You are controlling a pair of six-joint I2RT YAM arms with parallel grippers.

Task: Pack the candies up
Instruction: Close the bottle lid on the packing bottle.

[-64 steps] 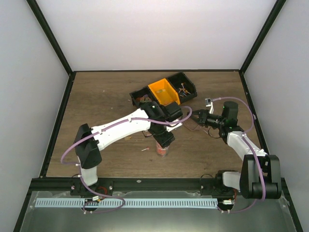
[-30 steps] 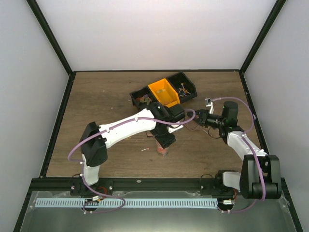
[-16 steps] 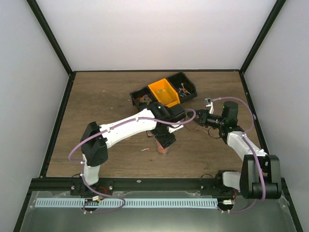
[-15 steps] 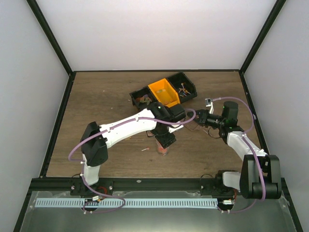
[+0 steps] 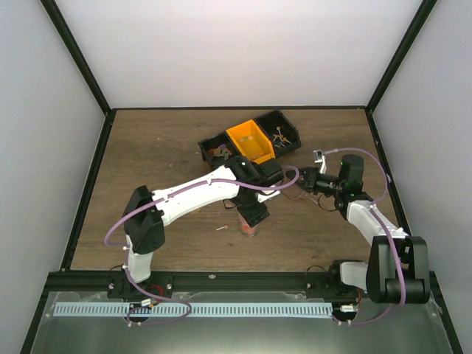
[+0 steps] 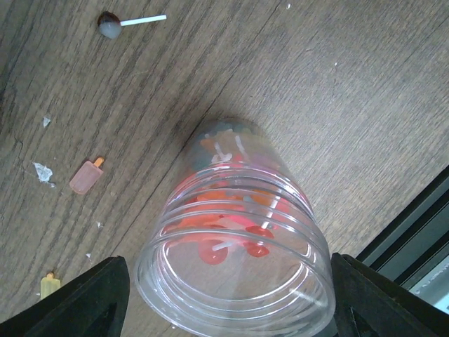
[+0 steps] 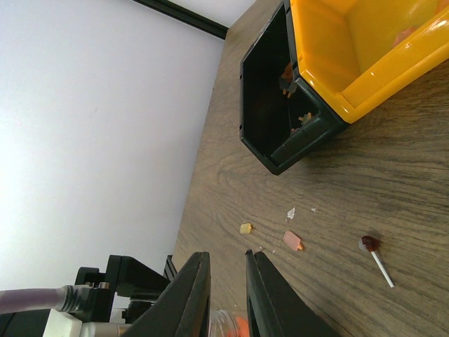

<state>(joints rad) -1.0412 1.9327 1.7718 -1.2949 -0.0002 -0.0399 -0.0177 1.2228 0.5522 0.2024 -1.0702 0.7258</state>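
Left tool [image 6: 228, 281] hangs spread astride the clear cup [image 6: 284, 186], which holds red candies [image 6: 224, 242]. A loose lollipop [image 6: 109, 26] lies on the table [image 6: 351, 84] just beyond the cup, its stick crosswise, nearer the left arm. Right tool [image 7: 226, 270] is nearly pressed together and empty.

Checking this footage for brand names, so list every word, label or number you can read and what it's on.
None: no readable text in any view. The clear jar, the candies, the orange bin and the black bins carry no visible lettering, labels or numbers.
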